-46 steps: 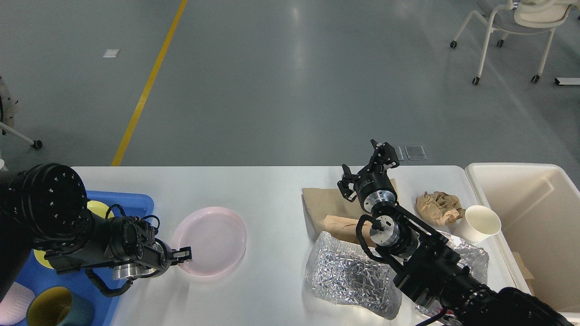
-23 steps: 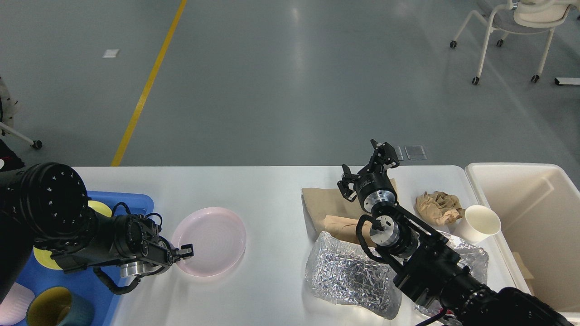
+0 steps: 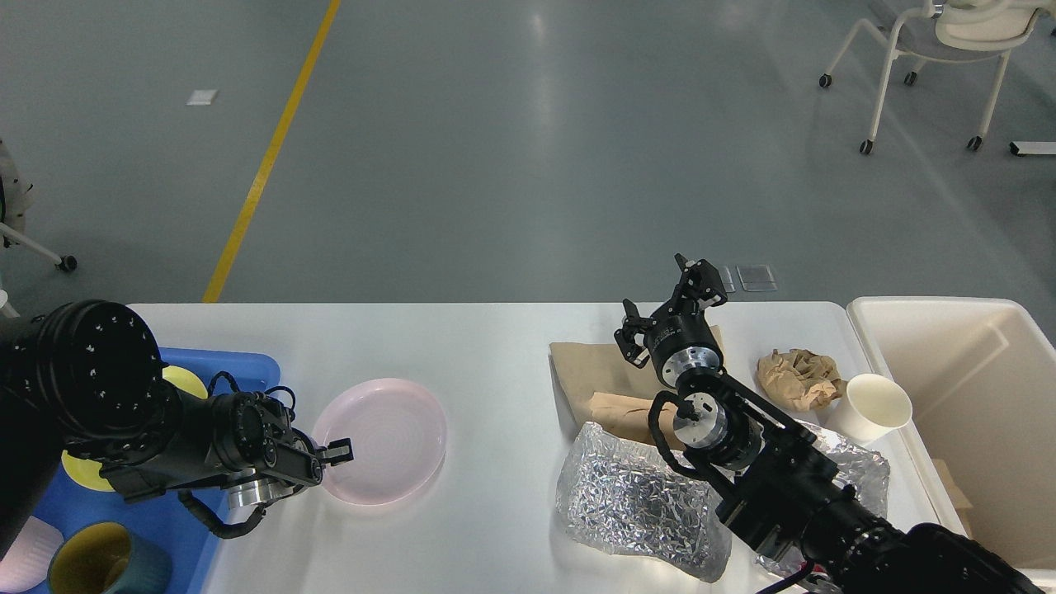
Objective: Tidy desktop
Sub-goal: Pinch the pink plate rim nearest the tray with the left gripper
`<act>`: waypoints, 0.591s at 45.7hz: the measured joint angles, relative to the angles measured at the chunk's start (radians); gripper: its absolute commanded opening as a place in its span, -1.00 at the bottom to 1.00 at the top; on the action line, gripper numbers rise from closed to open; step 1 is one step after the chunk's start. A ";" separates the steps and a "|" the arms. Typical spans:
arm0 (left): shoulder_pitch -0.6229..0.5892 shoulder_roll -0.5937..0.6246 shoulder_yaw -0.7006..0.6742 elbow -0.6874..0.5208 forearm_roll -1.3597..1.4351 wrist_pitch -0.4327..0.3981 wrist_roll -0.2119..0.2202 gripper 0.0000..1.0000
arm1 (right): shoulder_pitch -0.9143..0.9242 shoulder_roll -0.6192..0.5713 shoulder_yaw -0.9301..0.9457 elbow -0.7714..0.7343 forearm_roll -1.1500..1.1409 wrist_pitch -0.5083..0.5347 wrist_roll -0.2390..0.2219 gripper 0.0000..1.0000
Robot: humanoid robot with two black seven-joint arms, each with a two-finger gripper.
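The white desktop (image 3: pixel 495 346) fills the lower part of the head view. A pink plate (image 3: pixel 388 437) lies on it, left of centre. My left gripper (image 3: pixel 334 452) is low at the plate's left rim and looks shut on that rim. My right gripper (image 3: pixel 656 287) is open and empty, held above the far edge of the desktop over a flat brown paper bag (image 3: pixel 582 371). Also on the desktop are a crumpled brown paper ball (image 3: pixel 796 375), a white paper cup (image 3: pixel 874 404) and a crinkled silver foil bag (image 3: pixel 631 503).
A blue tray (image 3: pixel 247 363) at the left edge holds a yellow plate (image 3: pixel 186 379) and a teal cup (image 3: pixel 99 565). A cream-white bin (image 3: pixel 949 330) stands at the right end of the desktop. My right arm partly covers the foil bag.
My left gripper has shifted slightly at the plate's rim, and the pink plate has slid a little to the left. My right arm has not moved.
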 measured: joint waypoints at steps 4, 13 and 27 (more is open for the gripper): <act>0.012 -0.002 -0.008 0.000 0.000 0.001 0.000 -0.54 | 0.000 0.000 0.000 0.000 0.000 0.000 0.000 1.00; 0.020 -0.007 -0.020 -0.001 -0.002 0.001 0.001 -0.66 | 0.000 0.000 0.000 0.000 -0.001 0.000 0.000 1.00; 0.020 -0.007 -0.025 -0.001 -0.016 0.002 0.001 -0.96 | 0.000 0.001 0.000 0.000 0.000 0.000 0.000 1.00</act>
